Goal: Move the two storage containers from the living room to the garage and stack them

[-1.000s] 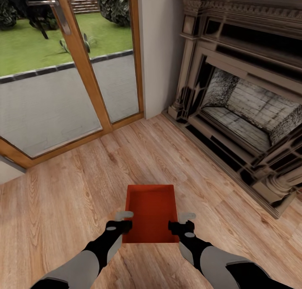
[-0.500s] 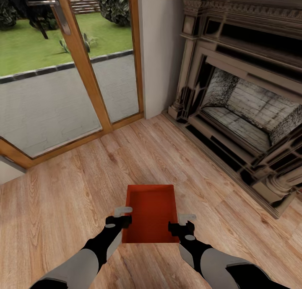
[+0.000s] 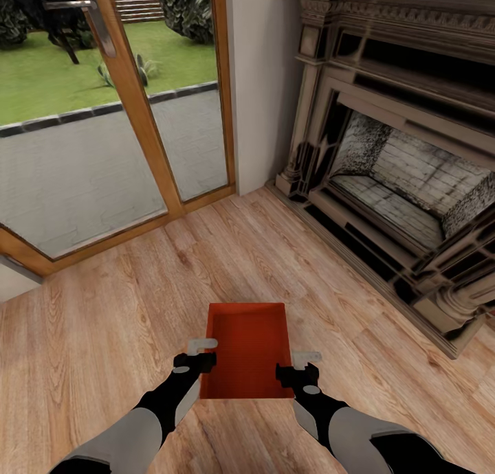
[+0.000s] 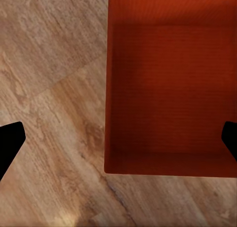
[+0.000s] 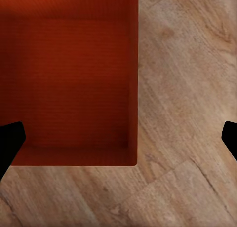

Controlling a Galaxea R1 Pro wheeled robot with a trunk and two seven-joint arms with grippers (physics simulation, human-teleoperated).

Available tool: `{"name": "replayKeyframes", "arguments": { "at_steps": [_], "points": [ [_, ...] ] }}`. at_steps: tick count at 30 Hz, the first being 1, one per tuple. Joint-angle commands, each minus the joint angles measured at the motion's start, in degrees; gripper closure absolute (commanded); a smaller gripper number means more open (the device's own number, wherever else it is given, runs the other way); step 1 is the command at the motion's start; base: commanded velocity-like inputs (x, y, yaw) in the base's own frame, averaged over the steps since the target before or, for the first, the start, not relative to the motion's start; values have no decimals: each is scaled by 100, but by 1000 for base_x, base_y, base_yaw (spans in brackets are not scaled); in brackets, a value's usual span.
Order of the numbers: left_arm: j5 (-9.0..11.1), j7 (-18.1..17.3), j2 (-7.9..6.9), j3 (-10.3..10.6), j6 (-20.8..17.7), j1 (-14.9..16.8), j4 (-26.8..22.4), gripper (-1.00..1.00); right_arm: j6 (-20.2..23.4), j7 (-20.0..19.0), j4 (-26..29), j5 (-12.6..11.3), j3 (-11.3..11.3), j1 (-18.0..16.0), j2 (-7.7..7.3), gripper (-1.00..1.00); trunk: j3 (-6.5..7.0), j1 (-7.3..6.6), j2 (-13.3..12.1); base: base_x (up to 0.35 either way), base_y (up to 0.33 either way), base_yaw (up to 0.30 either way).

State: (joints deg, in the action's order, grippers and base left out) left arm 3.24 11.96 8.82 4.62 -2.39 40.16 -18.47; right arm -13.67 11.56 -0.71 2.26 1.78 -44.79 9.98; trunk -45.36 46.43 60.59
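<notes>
Orange-red rectangular topless storage container (image 3: 249, 350) resting on light wood plank floor (image 3: 103, 323), near a dark carved fireplace (image 3: 405, 178) and a wood-framed glass door (image 3: 130, 117). Left gripper (image 3: 201, 357) and right gripper (image 3: 297, 365) spread wide, each straddling one side wall of the container near its closest corners, one finger inside, one outside.

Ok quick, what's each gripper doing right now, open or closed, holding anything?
Left gripper: open, straddling the orange-red container's left wall, nothing clamped.
Right gripper: open, straddling its right wall, nothing clamped.
</notes>
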Motion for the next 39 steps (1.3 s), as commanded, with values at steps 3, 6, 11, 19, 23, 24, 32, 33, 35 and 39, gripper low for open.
{"name": "replayKeyframes", "arguments": {
  "at_steps": [3, 6, 11, 19, 23, 24, 32, 33, 35, 39],
  "points": [
    [37, 46, -5, 48, -25, 1, -8, -100, -17, 34, -8, 17, 16, -4, 2, -100, -4, 0, 3, 0, 0, 0],
    [37, 52, -15, 48, -25, 1, -3, -100, -21, 35, -8, 19, 15, -4, 2, -100, -4, 0, 3, 0, 0, 0],
    [37, 52, -21, 49, -25, 1, 6, -100, -22, 32, -8, 22, 15, -4, 2, -100, -93, 110, 203, 0, 0, 0],
    [51, 48, -21, 64, -25, 1, 39, -100, -22, 36, -5, 36, 10, -4, 2, -100, -237, 286, 524, 0, 0, 0],
    [53, 45, -25, 77, -22, 1, 43, -100, -27, 33, 28, 43, 7, -4, 2, -100, -309, 374, 684, 0, 0, 0],
    [54, 45, -26, 78, -23, 1, 44, -100, -30, 33, 35, 44, 6, -4, 2, -100, -327, 396, 725, 0, 0, 0],
    [48, 44, -34, 81, 6, 1, 44, -100, -40, 33, 70, 33, -19, -4, -15, -100, -470, 571, 1045, 0, 0, 0],
    [50, 44, -36, 79, 33, 1, 45, -100, -38, 32, 71, 29, -26, -4, -18, -100, -488, 593, 1086, 0, 0, 0],
    [48, 44, -37, 76, 100, 1, 45, -100, -33, 31, 73, 24, -33, -4, -16, -100, -524, 637, 1166, 0, 0, 0],
    [46, 44, -43, 70, 150, 1, 45, -100, -28, 30, 79, 23, -36, -4, -10, -100, -596, 725, 1326, 0, 0, 0]
  ]
}}
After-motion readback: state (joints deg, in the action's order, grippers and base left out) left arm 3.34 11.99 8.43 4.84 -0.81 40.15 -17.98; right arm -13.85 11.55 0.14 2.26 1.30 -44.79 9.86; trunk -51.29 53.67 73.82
